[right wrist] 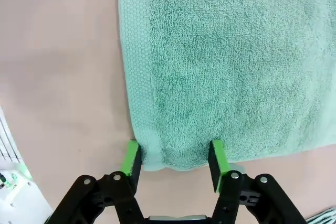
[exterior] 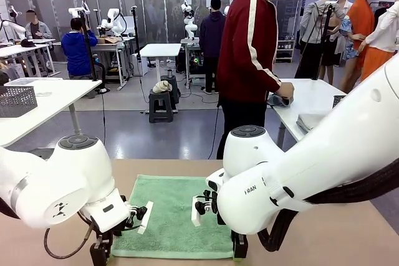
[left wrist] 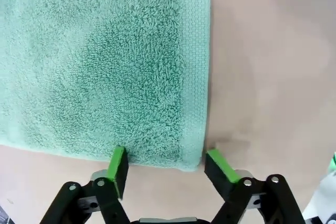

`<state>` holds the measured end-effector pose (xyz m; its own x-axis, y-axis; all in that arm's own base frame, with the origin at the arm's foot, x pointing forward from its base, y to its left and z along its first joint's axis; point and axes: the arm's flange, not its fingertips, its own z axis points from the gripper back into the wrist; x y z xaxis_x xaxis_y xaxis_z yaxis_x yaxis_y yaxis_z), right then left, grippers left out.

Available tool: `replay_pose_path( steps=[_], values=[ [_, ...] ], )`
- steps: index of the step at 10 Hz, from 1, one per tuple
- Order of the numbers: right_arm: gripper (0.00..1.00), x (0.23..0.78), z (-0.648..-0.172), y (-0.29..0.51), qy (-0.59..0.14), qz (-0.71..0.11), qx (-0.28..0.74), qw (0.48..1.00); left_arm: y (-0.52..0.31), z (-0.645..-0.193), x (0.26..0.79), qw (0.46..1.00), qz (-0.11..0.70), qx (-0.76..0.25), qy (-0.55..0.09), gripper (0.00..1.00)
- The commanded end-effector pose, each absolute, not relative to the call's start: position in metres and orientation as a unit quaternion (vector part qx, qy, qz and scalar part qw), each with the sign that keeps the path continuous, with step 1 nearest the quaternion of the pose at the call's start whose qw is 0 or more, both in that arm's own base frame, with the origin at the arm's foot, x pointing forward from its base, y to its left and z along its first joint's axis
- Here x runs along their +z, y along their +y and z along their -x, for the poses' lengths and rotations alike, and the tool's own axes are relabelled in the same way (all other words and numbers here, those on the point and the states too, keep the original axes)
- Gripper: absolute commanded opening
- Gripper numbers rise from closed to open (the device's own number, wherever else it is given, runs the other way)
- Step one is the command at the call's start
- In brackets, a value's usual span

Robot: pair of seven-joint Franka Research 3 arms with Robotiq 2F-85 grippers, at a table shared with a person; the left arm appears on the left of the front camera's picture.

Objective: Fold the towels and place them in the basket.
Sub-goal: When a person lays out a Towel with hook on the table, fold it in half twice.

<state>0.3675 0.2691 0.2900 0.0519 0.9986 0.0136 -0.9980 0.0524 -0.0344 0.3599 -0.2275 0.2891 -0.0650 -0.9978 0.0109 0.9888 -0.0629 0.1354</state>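
One mint-green towel [exterior: 174,213] lies flat on the tan table in front of me. My left gripper [exterior: 100,253] is down at its near left corner. In the left wrist view the left gripper [left wrist: 169,167] is open, its green pads astride the corner edge of the towel [left wrist: 105,61]. My right gripper [exterior: 240,250] is at the near right corner. In the right wrist view the right gripper [right wrist: 174,163] is open, with the towel [right wrist: 226,66] slightly rippled at its edge between the pads. A dark grey lattice basket [exterior: 17,99] stands on a white table at far left.
A person in a red jacket [exterior: 249,42] stands beyond the table's far edge, turned toward a white side table [exterior: 312,95] with folded cloth on it. Bare tan tabletop [exterior: 349,235] lies on both sides of the towel.
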Motion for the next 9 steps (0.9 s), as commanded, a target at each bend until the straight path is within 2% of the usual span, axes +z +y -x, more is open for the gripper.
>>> replay_pose_path(
  steps=[1, 2, 3, 4, 5, 6, 7, 8, 9],
  values=[
    [0.59, 0.287, -0.368, 0.269, -0.021, 0.01, 0.686, 0.728, -0.226, -0.365, 0.289, 0.681, -0.032, -0.73, -0.057, 0.75],
    [0.24, 0.287, -0.368, 0.268, -0.022, 0.01, 0.686, 0.728, -0.227, -0.365, 0.289, 0.681, -0.031, -0.729, -0.055, 0.41],
    [0.39, 0.287, -0.368, 0.268, -0.022, 0.008, 0.686, 0.728, -0.228, -0.365, 0.29, 0.681, -0.031, -0.729, -0.053, 0.55],
    [0.04, 0.287, -0.369, 0.268, -0.021, 0.007, 0.685, 0.728, -0.229, -0.364, 0.291, 0.68, -0.031, -0.73, -0.052, 0.21],
    [0.19, 0.289, -0.369, 0.267, -0.02, 0.009, 0.685, 0.728, -0.23, -0.364, 0.294, 0.679, -0.031, -0.731, -0.052, 0.35],
    [0.0, 0.292, -0.369, 0.267, -0.02, 0.01, 0.685, 0.728, -0.232, -0.365, 0.299, 0.679, -0.033, -0.732, -0.051, 0.01],
    [0.0, 0.295, -0.369, 0.267, -0.02, 0.012, 0.685, 0.728, -0.233, -0.366, 0.303, 0.679, -0.035, -0.732, -0.049, 0.15],
    [0.0, 0.297, -0.37, 0.267, -0.02, 0.013, 0.685, 0.728, -0.233, -0.366, 0.305, 0.679, -0.036, -0.732, -0.049, 0.0],
    [0.0, 0.299, -0.37, 0.267, -0.02, 0.014, 0.685, 0.729, -0.233, -0.367, 0.308, 0.679, -0.035, -0.732, -0.048, 0.0]
  ],
)
